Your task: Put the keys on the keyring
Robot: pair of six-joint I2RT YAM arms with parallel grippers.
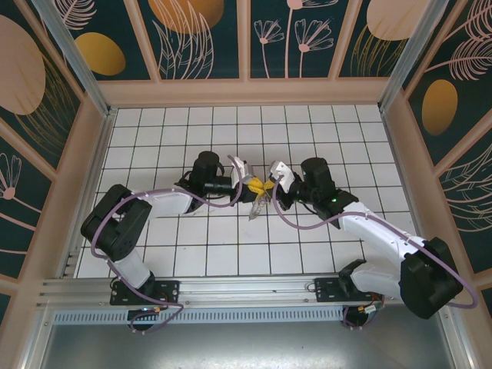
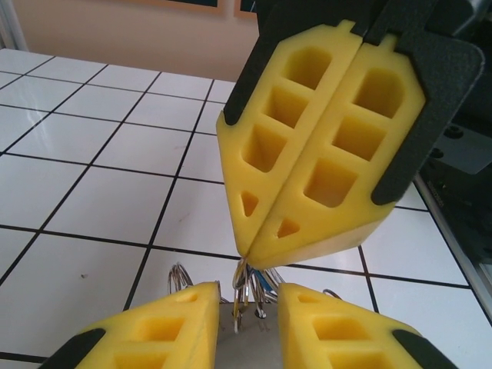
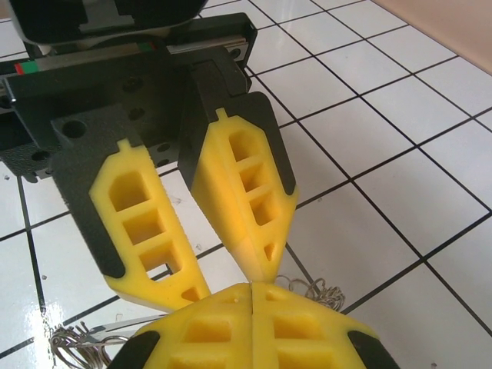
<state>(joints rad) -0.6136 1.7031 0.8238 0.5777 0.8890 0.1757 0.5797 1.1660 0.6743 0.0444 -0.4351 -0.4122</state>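
Both grippers meet tip to tip above the middle of the tiled floor. My right gripper (image 1: 270, 185) (image 2: 257, 250) (image 3: 252, 296) is shut, pinching thin wire loops of the keyring (image 2: 244, 277). More of its coils dangle above the tiles (image 3: 323, 292), and it hangs pale under the fingertips (image 1: 257, 206). A bit of blue key (image 2: 263, 281) shows among the loops. My left gripper (image 1: 254, 187) (image 2: 247, 296) (image 3: 228, 283) faces it. Its jaws stand a little apart, with a flat grey metal key (image 2: 250, 338) spanning the gap between the pads. Ring wires touch that key's front edge.
White tiled floor (image 1: 231, 131) stretches on all sides of the grippers. Wooden-framed patterned walls (image 1: 246, 92) close the back and both sides. A metal rail (image 1: 231, 288) carrying the arm bases runs along the near edge.
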